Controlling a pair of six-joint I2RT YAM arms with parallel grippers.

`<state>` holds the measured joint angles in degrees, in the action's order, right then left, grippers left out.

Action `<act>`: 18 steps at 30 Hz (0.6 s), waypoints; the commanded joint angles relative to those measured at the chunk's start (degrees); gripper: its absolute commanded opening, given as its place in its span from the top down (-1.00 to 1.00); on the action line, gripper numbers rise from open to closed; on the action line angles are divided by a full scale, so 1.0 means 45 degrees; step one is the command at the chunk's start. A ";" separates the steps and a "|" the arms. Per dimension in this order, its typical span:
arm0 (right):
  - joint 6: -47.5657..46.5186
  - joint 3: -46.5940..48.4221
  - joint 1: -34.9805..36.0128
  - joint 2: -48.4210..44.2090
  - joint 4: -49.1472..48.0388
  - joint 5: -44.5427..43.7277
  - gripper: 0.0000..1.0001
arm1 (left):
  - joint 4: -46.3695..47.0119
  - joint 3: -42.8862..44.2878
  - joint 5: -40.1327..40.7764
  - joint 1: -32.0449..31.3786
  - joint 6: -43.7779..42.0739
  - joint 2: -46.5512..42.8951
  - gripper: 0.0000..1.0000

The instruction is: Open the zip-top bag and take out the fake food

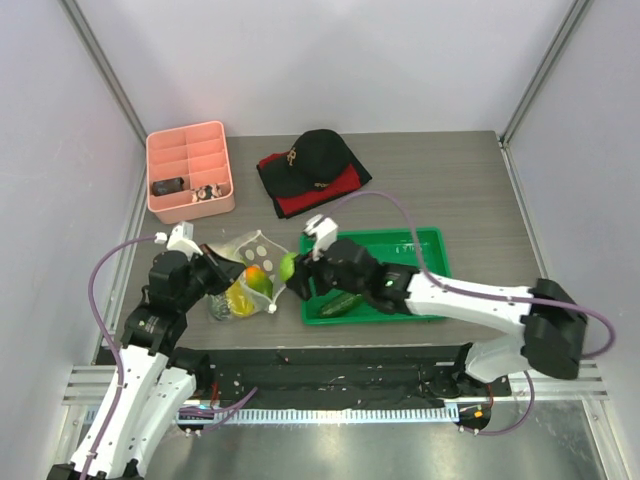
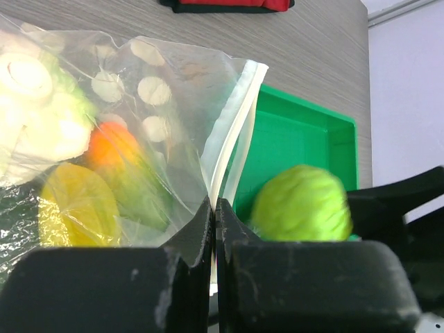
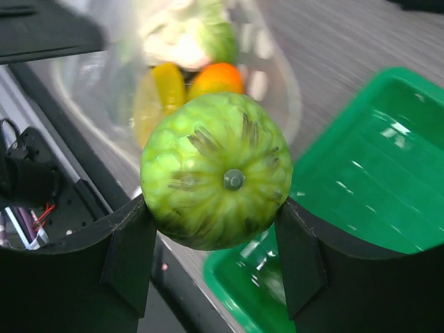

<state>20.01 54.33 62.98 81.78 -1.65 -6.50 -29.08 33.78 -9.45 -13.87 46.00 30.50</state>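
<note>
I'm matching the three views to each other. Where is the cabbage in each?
Top external: cabbage near centre, at the tray's left edge.
Left wrist: cabbage lower right, in front of the tray.
Right wrist: cabbage centre; tray at right.
Shared landmark: the green tray.

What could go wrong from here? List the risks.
1. The cabbage is round, and the right gripper holds it only at its sides. It may slip out before it is set in the tray.
2. The left gripper pinches just the thin rim of the bag. The film may slide free, and the pieces inside could spill.
</note>
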 commanded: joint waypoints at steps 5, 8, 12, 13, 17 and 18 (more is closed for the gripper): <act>0.0515 -0.1740 -0.3290 -0.1261 0.1347 0.1188 0.71 | 0.0193 0.0501 -0.0536 -0.0043 -0.0066 -0.0254 1.00; 0.0241 -0.1410 -0.3390 0.0027 0.1207 0.1776 0.64 | 0.0154 0.0501 -0.0614 -0.0043 0.0012 -0.0333 0.99; 0.0144 -0.0571 -0.3507 0.1571 0.1323 0.1524 0.35 | 0.0115 0.0501 -0.0809 -0.0043 0.0130 -0.0430 1.00; 0.0124 -0.0433 -0.3507 0.1979 0.1459 0.1504 0.24 | 0.0115 0.0501 -0.0829 -0.0043 0.0168 -0.0450 1.00; 0.0183 -0.0431 -0.3488 0.2024 0.1792 0.0822 -0.52 | 0.0173 0.0540 -0.1043 -0.0024 0.0188 -0.0372 1.00; 0.0182 -0.0432 -0.3430 0.1868 0.1928 0.0279 -0.70 | 0.0231 0.0540 -0.1102 -0.0043 0.0169 -0.0372 1.00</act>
<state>21.32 50.85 47.18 91.39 5.28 -0.58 -29.45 33.80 -12.16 -13.87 46.44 29.02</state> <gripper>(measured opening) 0.740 0.003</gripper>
